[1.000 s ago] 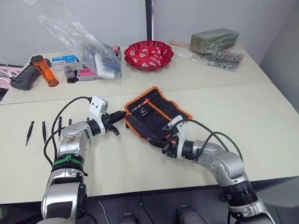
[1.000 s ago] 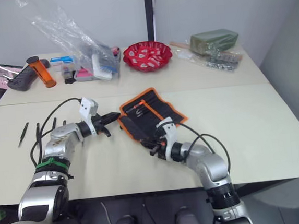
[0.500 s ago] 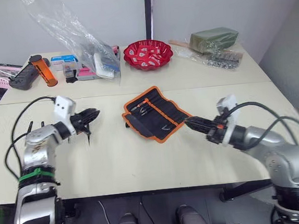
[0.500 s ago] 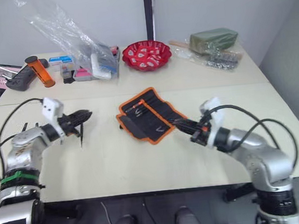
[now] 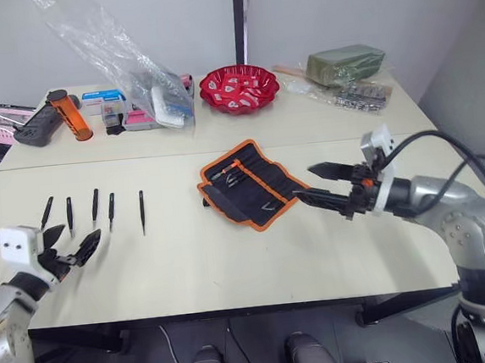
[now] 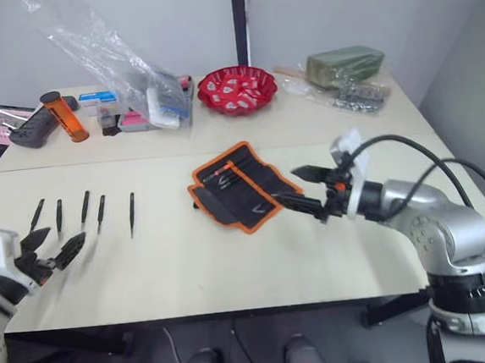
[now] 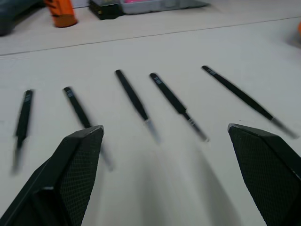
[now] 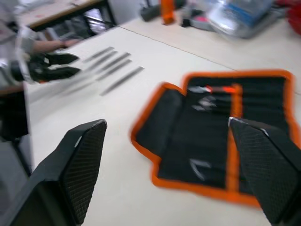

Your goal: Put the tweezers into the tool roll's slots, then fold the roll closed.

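Several slim black tweezers [image 5: 95,204] lie side by side in a row on the left of the table, also seen in the left wrist view [image 7: 134,101]. The tool roll [image 5: 247,184] lies unfolded mid-table, black with orange binding, and its slots [image 5: 240,175] hold a few small silvery tools. My left gripper [image 5: 71,241] hovers open near the front left edge, just short of the tweezers, holding nothing. Just right of the roll's near corner, my right gripper [image 5: 304,182] is open and empty, pointing at the roll [image 8: 211,127].
Along the back of the table stand a red bowl [image 5: 240,86], a clear plastic bag [image 5: 144,80] over small boxes, an orange cylinder [image 5: 71,114], a black controller [image 5: 38,125] and a green bundle in plastic [image 5: 347,62]. A seam crosses the table behind the roll.
Both grippers left the roll and drew apart, the left to the front left edge, the right to the roll's right side. Both went from shut to open.
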Available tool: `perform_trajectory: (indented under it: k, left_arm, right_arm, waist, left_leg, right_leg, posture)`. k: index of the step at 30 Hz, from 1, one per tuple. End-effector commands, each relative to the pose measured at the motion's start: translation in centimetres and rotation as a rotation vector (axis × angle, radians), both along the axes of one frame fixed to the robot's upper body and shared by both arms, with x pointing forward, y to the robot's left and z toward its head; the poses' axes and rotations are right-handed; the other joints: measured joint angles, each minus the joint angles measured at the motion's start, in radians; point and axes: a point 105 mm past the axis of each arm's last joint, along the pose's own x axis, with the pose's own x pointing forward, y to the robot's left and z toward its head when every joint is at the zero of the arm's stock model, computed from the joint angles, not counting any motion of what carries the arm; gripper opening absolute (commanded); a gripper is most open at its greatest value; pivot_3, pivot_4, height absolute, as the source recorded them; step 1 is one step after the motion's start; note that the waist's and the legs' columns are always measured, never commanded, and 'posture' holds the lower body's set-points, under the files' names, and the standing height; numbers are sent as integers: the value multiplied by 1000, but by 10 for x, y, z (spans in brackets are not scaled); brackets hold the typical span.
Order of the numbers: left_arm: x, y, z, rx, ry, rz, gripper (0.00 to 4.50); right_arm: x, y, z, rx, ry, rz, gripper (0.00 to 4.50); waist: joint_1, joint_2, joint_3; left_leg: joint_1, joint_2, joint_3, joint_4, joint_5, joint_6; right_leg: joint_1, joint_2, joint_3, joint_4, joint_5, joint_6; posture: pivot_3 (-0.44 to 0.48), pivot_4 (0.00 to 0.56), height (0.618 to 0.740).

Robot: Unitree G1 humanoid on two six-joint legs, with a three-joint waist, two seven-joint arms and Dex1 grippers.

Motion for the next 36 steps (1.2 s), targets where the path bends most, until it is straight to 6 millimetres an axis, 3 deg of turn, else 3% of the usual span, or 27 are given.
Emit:
perform_trajectory:
  k: [1, 9, 17, 19, 23, 25, 29, 36]
  left_arm:
    - [-26, 21, 8, 19, -54, 151, 4500]
    - [-69, 26, 2, -31, -82, 294, 4500]
    - [-76, 31, 2, -60, -83, 358, 4500]
    - [-69, 32, 7, -41, -94, 352, 4500]
    - [-36, 49, 10, -41, -52, 442, 4500]
    - [-25, 49, 11, -53, -36, 439, 4500]
    - [16, 49, 9, -83, 21, 355, 4500]
    - [59, 56, 14, -17, 37, 338, 4500]
  right_arm:
    - [-13, 33, 18, 21, -19, 172, 4483]
    - [-23, 76, 24, -28, -51, 319, 4483]
    - [-19, 83, 31, -25, -107, 330, 4483]
    - [-18, 84, 32, -28, -124, 320, 4483]
    - [-16, 86, 34, -25, -138, 298, 4483]
    - [-16, 87, 36, -15, -146, 291, 4483]
    - [-11, 89, 41, -17, -195, 231, 4483]
    - [-7, 88, 40, -36, -218, 155, 4483]
  waist:
    - [-1, 0, 0]
    - [17, -2, 0]
    - [16, -3, 0]
    - [16, -3, 0]
    - [21, -3, 0]
    - [15, -3, 0]
    - [13, -3, 0]
    - [12, -3, 0]
  left_leg:
    - [0, 0, 0, 0, 0, 0]
    - [-1, 0, 0, 0, 0, 0]
    - [-1, 0, 0, 0, 0, 0]
    - [-1, 0, 0, 0, 0, 0]
    - [-1, 0, 0, 0, 0, -1]
    - [-1, 0, 0, 0, 0, -1]
    - [-1, 0, 0, -1, 0, -1]
    - [0, 1, 0, -1, 0, -1]
  right_leg:
    - [0, 0, 0, -1, 0, 0]
    - [-1, -1, -1, -1, 0, -1]
    - [-1, -1, -1, -2, 0, -1]
    - [-1, -1, -1, -2, 0, -1]
    - [-1, 0, -2, -1, 0, -1]
    - [-1, 0, -2, 0, 0, -1]
    - [-3, 0, -3, 1, 0, -1]
    - [-3, 0, -5, 2, 1, -2]
  posture:
    - [0, 150, 735]
    - [0, 150, 735]
    - [0, 150, 735]
    - [0, 150, 735]
    - [0, 150, 735]
    - [0, 150, 735]
    - [0, 150, 735]
    - [0, 150, 735]
